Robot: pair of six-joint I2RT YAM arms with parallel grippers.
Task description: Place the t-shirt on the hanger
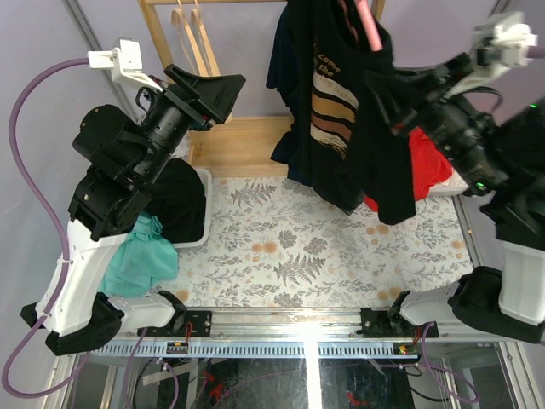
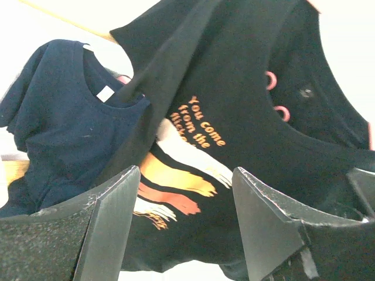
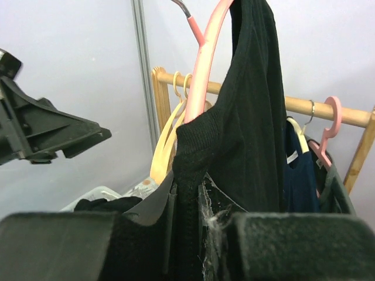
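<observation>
Fabric of the t-shirt (image 1: 328,111) hangs in the air over the far right of the desk (image 1: 281,247), just in front of the wooden rack (image 1: 243,141). The print faces the left arm, with striped bands under a line of lettering. The shirt is draped on the pink hanger (image 3: 205,64), one arm of which runs down beside the black cloth. In the top view a pink tip pokes out above the shirt. The top of the metal hook runs out of frame, so I cannot tell what it hangs from.

The right jaws are nearly closed, pinching a fold of the shirt's cloth below the hanger's arm. The left jaws stand wide and hold nothing. They point at the print from the left, apart from the cloth.

A navy shirt (image 2: 64,134) hangs just left of the black one. Pale hangers (image 1: 189,34) hang on the rack further left. A red garment (image 1: 430,162) lies behind the shirt on the right. At the left of the desk, a white bin (image 1: 207,204) holds dark clothing, and a teal garment (image 1: 140,260) lies near it.
</observation>
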